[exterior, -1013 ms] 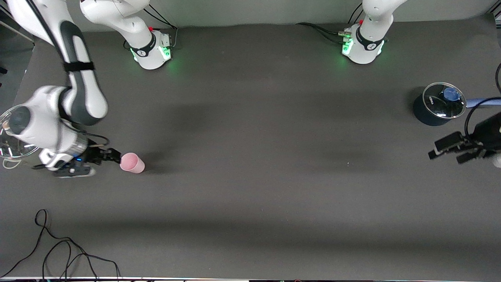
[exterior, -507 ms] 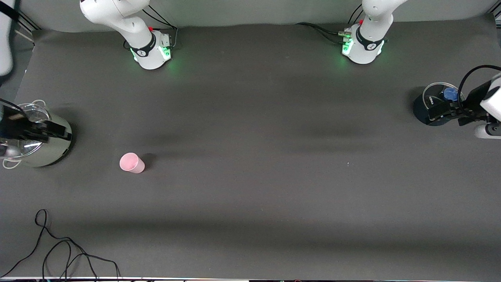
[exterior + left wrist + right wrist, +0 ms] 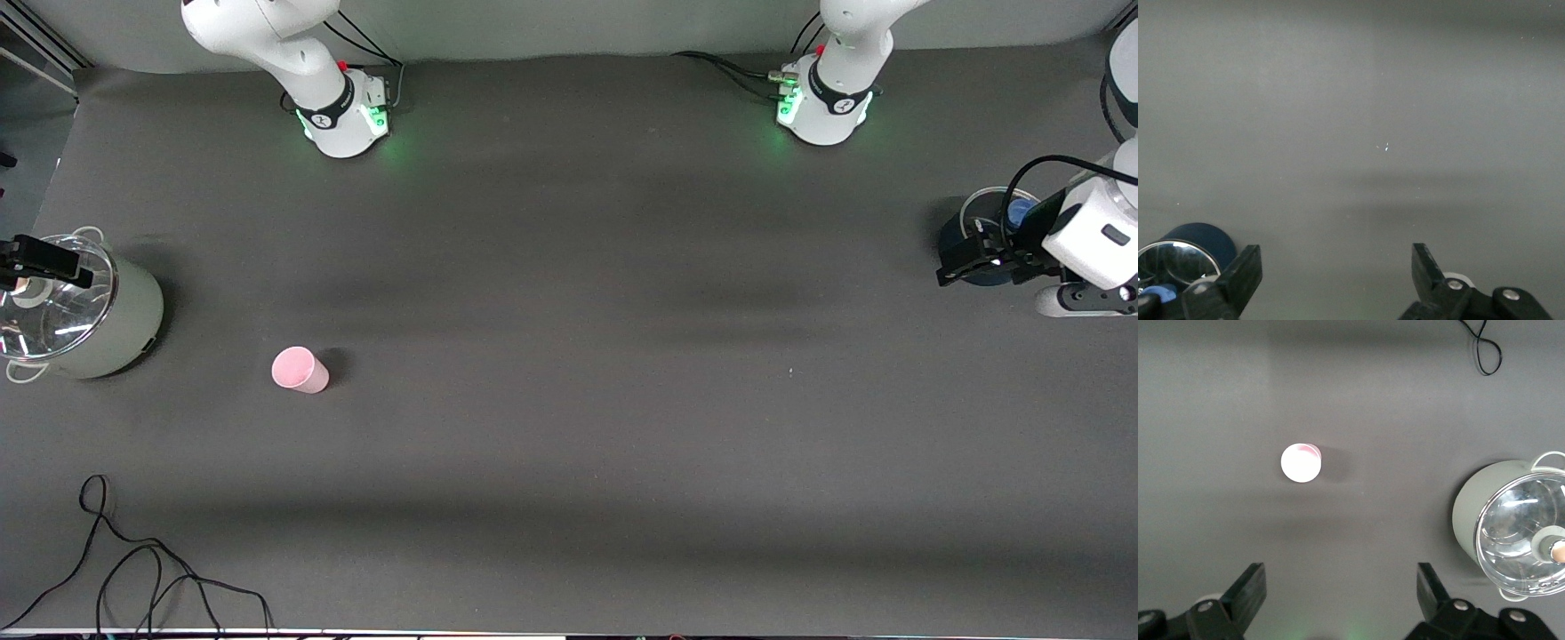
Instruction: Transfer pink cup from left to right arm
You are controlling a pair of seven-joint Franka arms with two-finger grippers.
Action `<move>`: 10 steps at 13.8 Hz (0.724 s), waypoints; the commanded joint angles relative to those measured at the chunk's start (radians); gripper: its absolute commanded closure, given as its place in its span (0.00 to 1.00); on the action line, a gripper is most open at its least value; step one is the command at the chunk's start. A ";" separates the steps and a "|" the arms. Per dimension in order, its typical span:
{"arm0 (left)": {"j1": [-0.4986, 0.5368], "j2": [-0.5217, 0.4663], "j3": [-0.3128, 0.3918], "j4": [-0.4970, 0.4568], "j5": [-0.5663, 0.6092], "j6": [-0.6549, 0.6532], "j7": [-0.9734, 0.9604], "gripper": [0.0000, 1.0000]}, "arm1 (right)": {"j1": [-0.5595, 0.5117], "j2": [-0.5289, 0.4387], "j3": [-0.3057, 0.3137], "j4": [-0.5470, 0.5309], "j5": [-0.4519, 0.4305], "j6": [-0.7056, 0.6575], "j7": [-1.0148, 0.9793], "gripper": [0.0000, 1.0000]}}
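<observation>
The pink cup (image 3: 300,370) stands upright on the mat toward the right arm's end, beside the steel pot (image 3: 107,333). The right gripper (image 3: 1341,603), fingers spread and empty, hangs high over the mat beside that pot, nearest the cup. The left gripper (image 3: 1337,277), likewise spread, hovers high over the mat beside the dark blue pot (image 3: 969,262), well apart.

Even dim overhead light, soft banded shadows on table (image 3: 569,427); glare on pot lid (image 3: 1521,533)
</observation>
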 commanded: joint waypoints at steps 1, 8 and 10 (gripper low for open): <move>-0.293 -0.020 0.296 0.015 0.009 0.007 -0.019 0.00 | 0.010 0.021 -0.009 0.036 -0.015 -0.043 -0.005 0.00; -0.494 -0.018 0.482 0.029 0.012 0.008 -0.019 0.00 | 0.012 0.021 0.001 0.031 -0.029 -0.049 -0.019 0.00; -0.512 -0.017 0.486 0.029 0.015 0.007 -0.019 0.00 | -0.012 0.015 0.056 0.031 -0.032 -0.049 -0.008 0.00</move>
